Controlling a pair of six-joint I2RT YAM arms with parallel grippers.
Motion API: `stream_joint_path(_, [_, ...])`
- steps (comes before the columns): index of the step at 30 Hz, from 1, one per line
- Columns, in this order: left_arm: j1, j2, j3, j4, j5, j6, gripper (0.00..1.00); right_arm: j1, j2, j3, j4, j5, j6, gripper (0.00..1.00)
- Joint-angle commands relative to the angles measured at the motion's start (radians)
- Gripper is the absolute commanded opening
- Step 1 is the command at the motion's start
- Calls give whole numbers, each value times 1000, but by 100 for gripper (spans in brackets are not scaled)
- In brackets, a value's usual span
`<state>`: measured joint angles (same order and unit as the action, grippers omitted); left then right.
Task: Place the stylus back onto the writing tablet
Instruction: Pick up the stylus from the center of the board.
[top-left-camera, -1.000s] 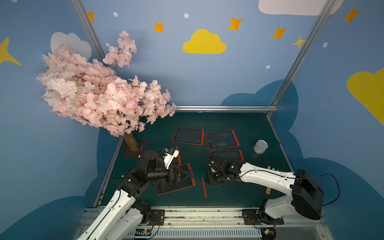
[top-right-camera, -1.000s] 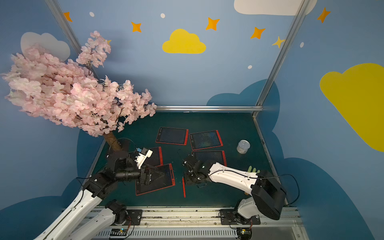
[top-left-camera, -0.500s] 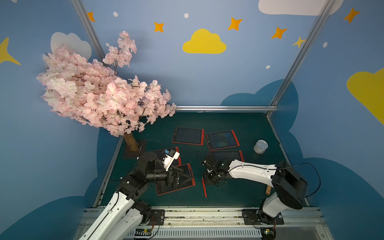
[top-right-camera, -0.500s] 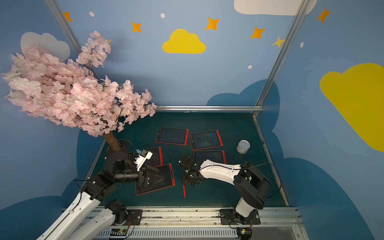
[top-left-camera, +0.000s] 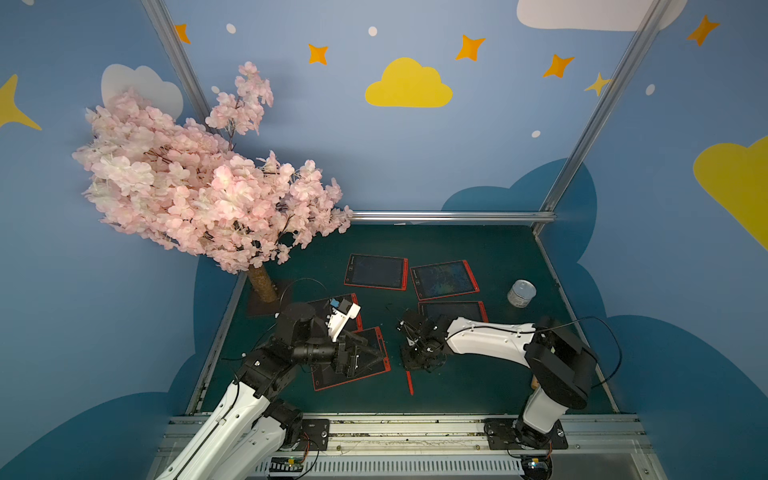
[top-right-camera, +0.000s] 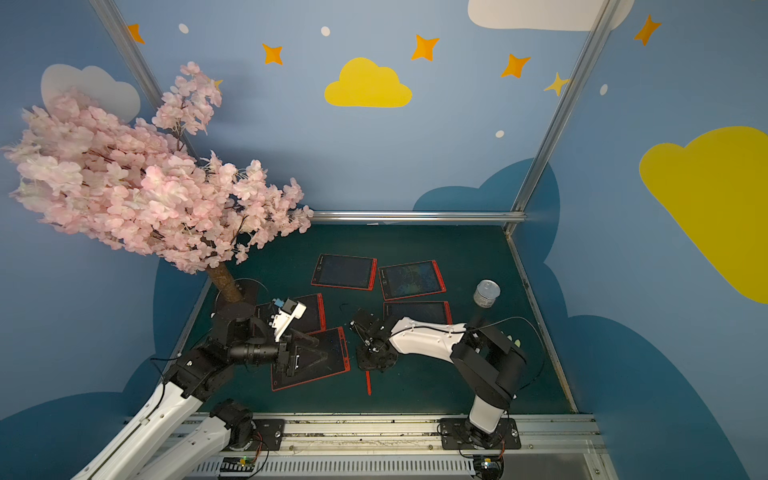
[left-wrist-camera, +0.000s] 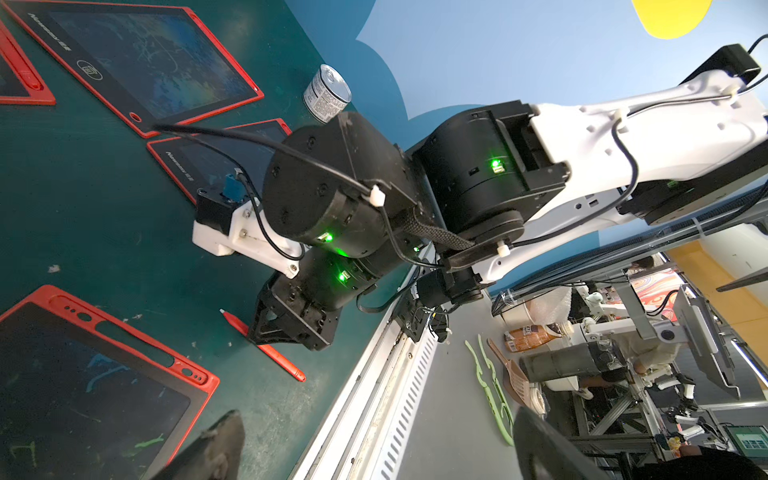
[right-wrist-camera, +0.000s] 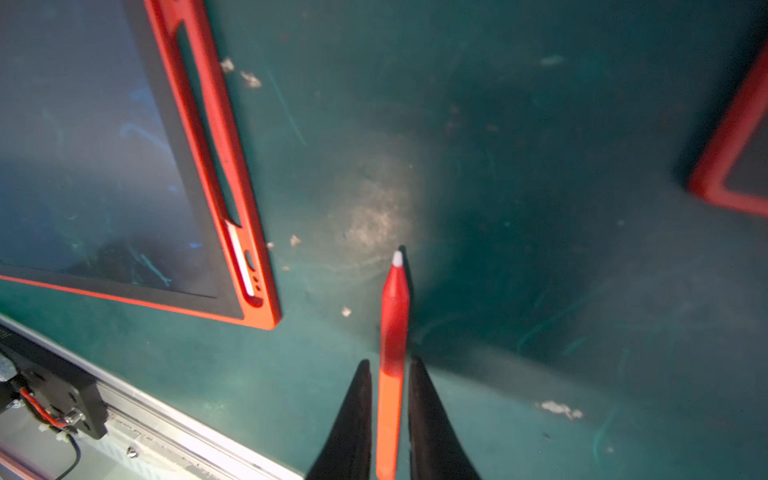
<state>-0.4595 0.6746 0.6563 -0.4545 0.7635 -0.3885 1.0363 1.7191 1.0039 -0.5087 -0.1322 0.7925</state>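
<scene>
Left side: reaches left arm (top-left-camera: 245, 403) forward with elbow bent and wrist level, points left gripper (top-left-camera: 368, 353) sideways toward the other arm, holds jaws spread fully wide. Right side: stretches right arm (top-left-camera: 490, 345) across low, folds wrist steeply down, aims right gripper (right-wrist-camera: 388, 365) downward, holds fingers (right-wrist-camera: 359, 415) narrowly open astride stylus (right-wrist-camera: 394, 316). Shaft between the jaws, tip out ahead of them.
</scene>
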Motion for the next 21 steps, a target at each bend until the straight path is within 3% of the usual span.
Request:
stream_joint_path(1, [-1,0,-11,13,17,15,99,5,22,31,-30,8,-15,18])
stream_joint_path(21, [-1,5,-12,17,25,13,98,65,130,153,-171,108,-52,9])
